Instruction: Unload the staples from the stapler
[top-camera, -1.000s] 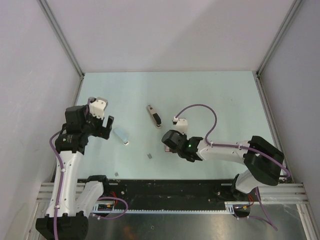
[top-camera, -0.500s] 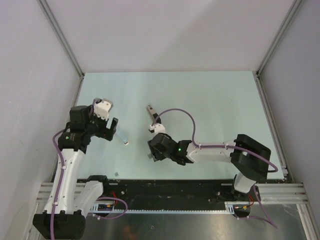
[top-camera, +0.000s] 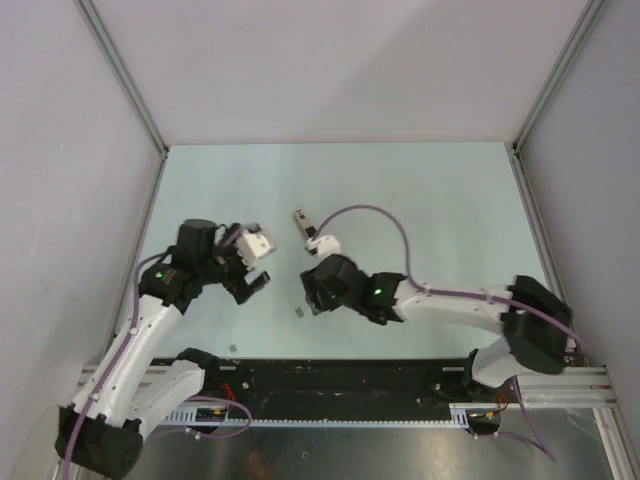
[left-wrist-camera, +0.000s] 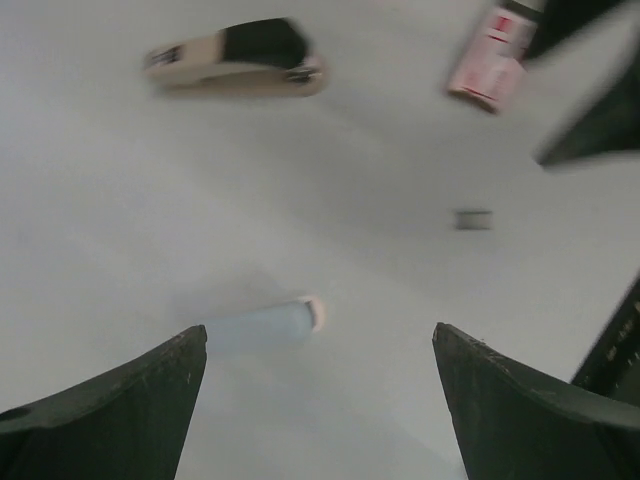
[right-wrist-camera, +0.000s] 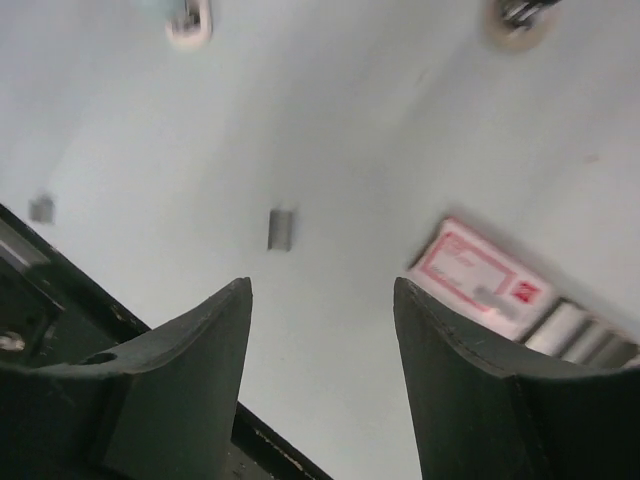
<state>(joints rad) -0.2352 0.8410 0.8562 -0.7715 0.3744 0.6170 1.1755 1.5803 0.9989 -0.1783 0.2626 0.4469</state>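
Note:
The stapler lies on the table, silver-grey with a black top. Its near end is hidden under my right wrist in the top view. It shows whole at the top of the left wrist view. My right gripper is open and empty just in front of the stapler, above a small grey staple strip. My left gripper is open and empty to the left of the stapler, hovering over a pale blue tube. No staples show in the stapler.
A flat red-and-white packet lies under my right wrist and shows in the left wrist view. The staple strip shows in the top view; another grey scrap lies near the black front rail.
My left gripper has swung right toward the table's middle, over the pale blue tube. My right gripper moved left and now sits just in front of the stapler.

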